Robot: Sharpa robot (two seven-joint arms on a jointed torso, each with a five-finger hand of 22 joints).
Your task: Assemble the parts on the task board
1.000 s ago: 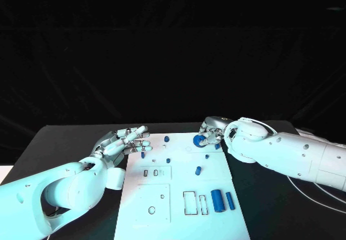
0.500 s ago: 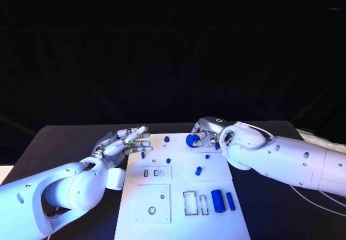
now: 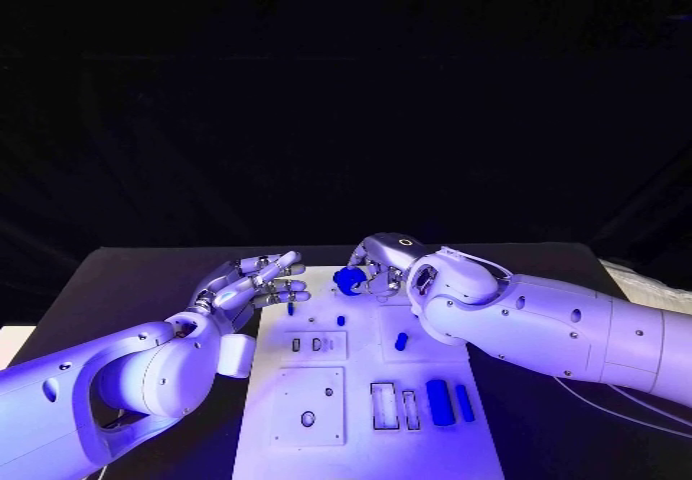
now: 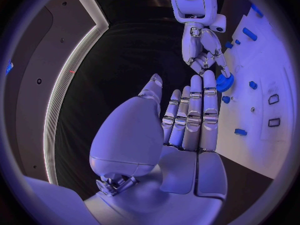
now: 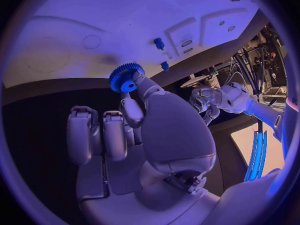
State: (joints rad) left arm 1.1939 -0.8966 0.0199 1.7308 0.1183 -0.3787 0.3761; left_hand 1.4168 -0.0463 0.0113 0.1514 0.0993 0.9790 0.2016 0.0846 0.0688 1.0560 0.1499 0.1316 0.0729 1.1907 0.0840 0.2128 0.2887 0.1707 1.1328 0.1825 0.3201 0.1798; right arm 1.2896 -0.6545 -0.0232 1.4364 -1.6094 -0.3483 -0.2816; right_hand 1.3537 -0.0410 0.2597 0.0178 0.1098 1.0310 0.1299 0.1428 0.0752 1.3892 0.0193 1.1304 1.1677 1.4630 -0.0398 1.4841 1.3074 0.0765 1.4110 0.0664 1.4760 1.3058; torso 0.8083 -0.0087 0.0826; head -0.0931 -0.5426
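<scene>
My right hand (image 3: 381, 270) pinches a small blue gear (image 3: 349, 280) over the far end of the white task board (image 3: 361, 385). In the right wrist view the toothed gear (image 5: 125, 77) sits at the fingertips (image 5: 132, 105) of my right hand, above the board (image 5: 119, 15). My left hand (image 3: 257, 285) hovers at the board's far left corner, fingers straight and apart from the thumb, holding nothing. The left wrist view has that hand (image 4: 187, 122) facing the right hand (image 4: 203, 52) and the gear (image 4: 224, 82). The two hands are close but apart.
Small blue pegs (image 3: 342, 321) (image 3: 401, 341) stand in the board's middle. Two longer blue cylinders (image 3: 438, 402) (image 3: 463, 402) lie near its front right, beside rectangular slots (image 3: 382, 405). Black table (image 3: 130, 290) surrounds the board; my right forearm (image 3: 562, 325) spans its right side.
My right hand has carried the blue gear leftward along the board's far end, toward my left hand. The left hand has stayed about where it was.
</scene>
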